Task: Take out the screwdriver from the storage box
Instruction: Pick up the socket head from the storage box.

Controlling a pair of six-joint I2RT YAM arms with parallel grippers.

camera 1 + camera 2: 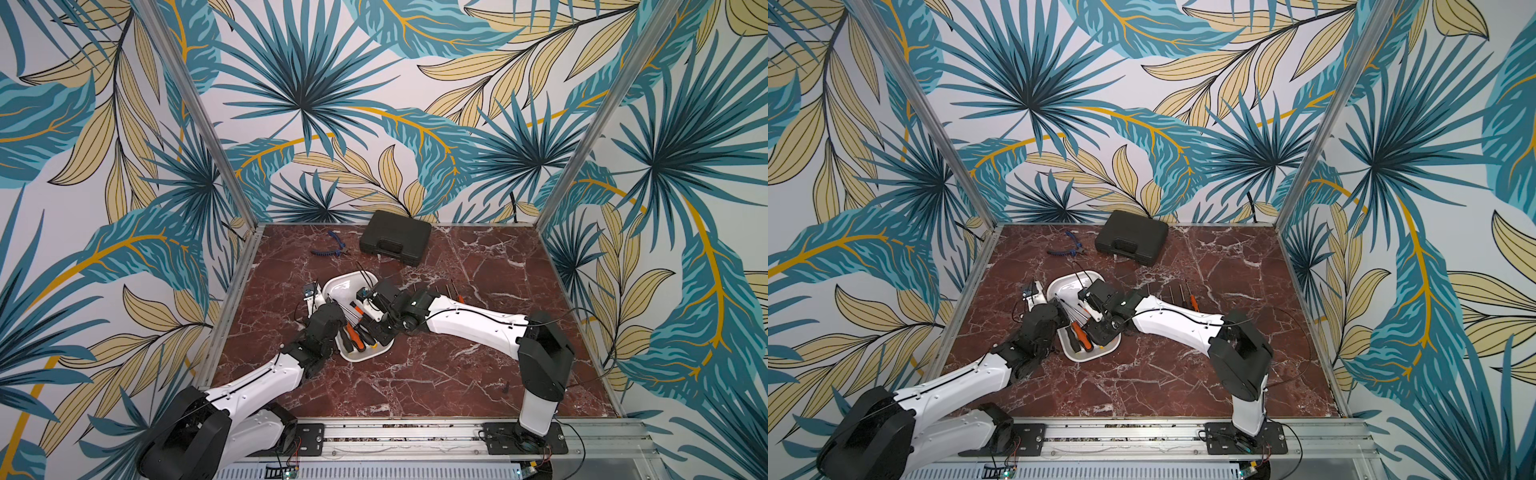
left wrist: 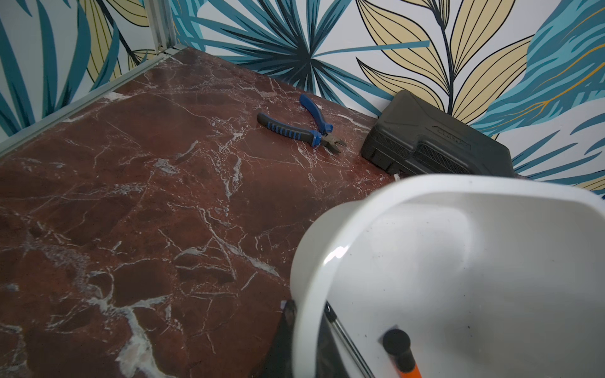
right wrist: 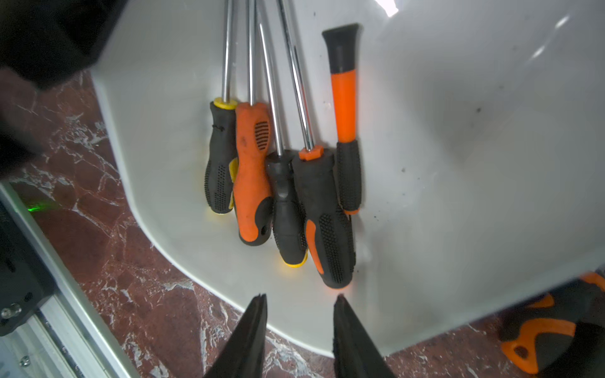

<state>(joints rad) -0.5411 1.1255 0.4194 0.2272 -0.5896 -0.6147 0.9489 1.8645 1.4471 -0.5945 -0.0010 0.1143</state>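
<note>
Not out yet. Grips storage box rim at 9 o'clock with left claw, clamped shut. Hovers right claw, part open and empty, just above handle ends. Inside, 6 o'clock end: bunched screwdrivers; spare drivers on bench at 3 o'clock. Left: close, lift out.

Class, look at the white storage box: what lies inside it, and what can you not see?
Five tools lie inside the storage box, handles side by side: four screwdrivers with steel shafts and one orange-and-black handle. Three of the shaft tips run beyond the right wrist view, unseen.
</note>
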